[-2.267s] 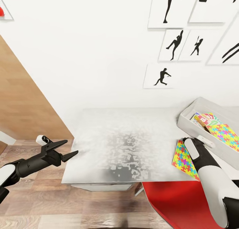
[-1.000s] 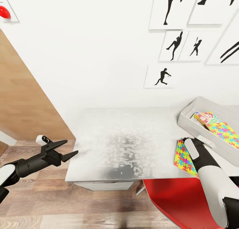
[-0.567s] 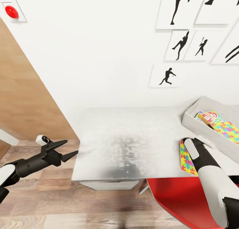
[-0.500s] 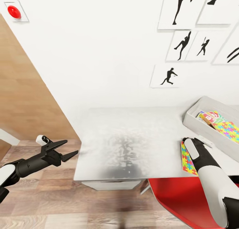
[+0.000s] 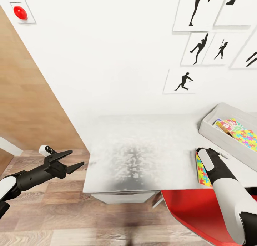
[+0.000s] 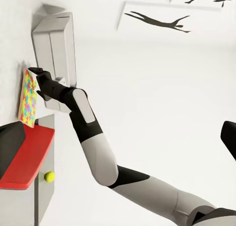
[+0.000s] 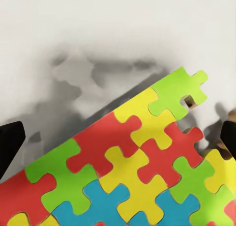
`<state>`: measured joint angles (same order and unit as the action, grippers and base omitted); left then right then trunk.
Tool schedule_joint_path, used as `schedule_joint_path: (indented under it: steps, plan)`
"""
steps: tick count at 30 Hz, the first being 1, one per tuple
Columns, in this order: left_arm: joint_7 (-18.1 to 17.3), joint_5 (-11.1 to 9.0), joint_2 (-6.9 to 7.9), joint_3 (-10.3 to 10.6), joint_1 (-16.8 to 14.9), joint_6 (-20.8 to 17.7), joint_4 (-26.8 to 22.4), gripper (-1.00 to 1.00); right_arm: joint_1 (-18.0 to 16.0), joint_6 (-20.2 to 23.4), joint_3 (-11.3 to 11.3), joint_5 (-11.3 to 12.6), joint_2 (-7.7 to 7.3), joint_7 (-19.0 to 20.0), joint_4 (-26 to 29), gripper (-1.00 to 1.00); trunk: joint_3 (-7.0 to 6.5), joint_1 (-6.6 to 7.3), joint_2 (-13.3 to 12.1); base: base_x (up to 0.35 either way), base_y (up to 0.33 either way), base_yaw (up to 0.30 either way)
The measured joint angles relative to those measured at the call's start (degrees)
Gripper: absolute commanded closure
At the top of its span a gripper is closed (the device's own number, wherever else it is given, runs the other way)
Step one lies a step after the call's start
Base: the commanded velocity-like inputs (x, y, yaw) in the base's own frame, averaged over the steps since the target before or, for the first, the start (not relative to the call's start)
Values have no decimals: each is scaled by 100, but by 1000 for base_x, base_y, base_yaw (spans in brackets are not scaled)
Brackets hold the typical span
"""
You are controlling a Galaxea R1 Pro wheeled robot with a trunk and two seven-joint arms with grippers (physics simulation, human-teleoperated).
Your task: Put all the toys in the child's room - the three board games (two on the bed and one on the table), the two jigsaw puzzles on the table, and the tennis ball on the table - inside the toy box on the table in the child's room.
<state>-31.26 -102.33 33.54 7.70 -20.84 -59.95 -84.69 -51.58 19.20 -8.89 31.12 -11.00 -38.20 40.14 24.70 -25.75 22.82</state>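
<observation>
While our right gripper [image 5: 198, 150] hangs over the near edge of the table [image 5: 142, 146], we judge the step in hand to be the pickup of the jigsaw puzzle [image 5: 202, 169] that lies flat there, just short of the toy box [image 5: 214, 130]. The right wrist view looks straight down on this puzzle box [image 7: 128, 182], with both dark fingertips [image 7: 10, 145] spread to either side of it and not yet touching, so the jaws stand open. Our left gripper [image 5: 71, 159] is likewise open, holding nothing, out over the wood-plank floor [image 5: 53, 210] well apart from the table. Next, we would lower the right gripper, close on the puzzle edge, then lift it over the rim. Farther back, the toy box already holds a second jigsaw puzzle [image 5: 248, 137] and another printed box [image 5: 225, 124]. The left wrist view adds the tennis ball [image 6: 49, 176], beside the red chair [image 6: 24, 155].
</observation>
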Motion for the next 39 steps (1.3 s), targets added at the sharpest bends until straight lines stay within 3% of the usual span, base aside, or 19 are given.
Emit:
schedule_joint_path:
  steps: [39]
  plan:
    - [-2,0,4,-1,2,0,-1,-100,4,25,8,-120,-1,269,8,-100,-1,1,2,-4,109,0]
